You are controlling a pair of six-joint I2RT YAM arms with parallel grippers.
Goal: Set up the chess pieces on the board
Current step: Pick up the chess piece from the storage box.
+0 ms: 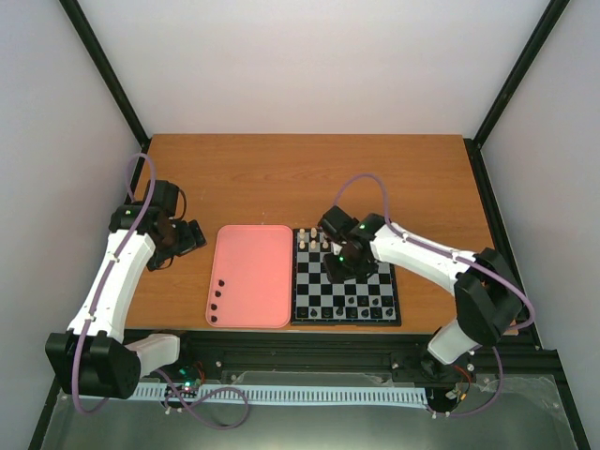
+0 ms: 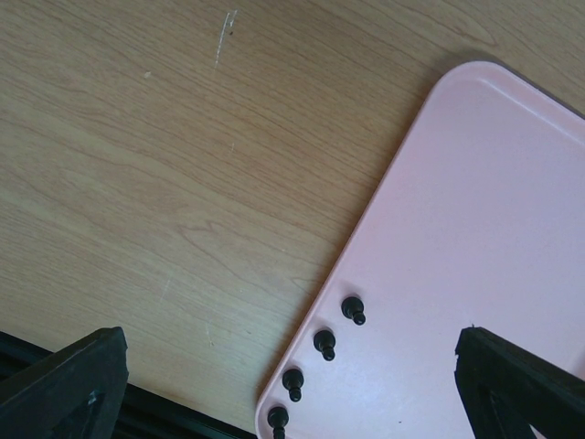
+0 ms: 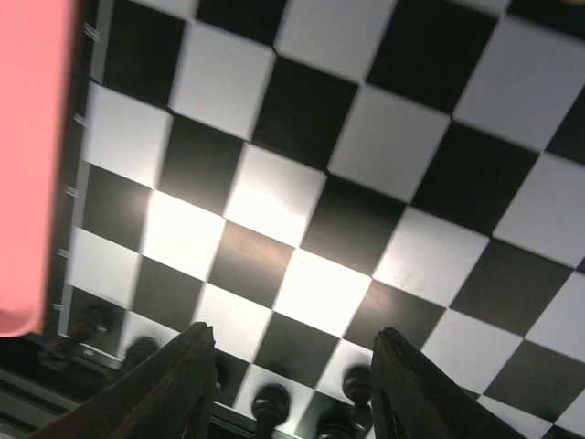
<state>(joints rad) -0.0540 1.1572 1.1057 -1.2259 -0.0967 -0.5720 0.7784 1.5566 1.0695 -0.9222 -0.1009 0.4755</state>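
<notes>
Black chess pieces were noted in a row just ahead of the wide-open, empty left gripper; right gripper, jaws parted and empty, was seen farther off over the board

The setting is a robotics laboratory test cell. A wooden table stands inside an enclosure of plain white panels carried on black frame posts. The left arm and right arm mount on a black extrusion rail at the table's near edge. A purple cable runs exposed.
</notes>
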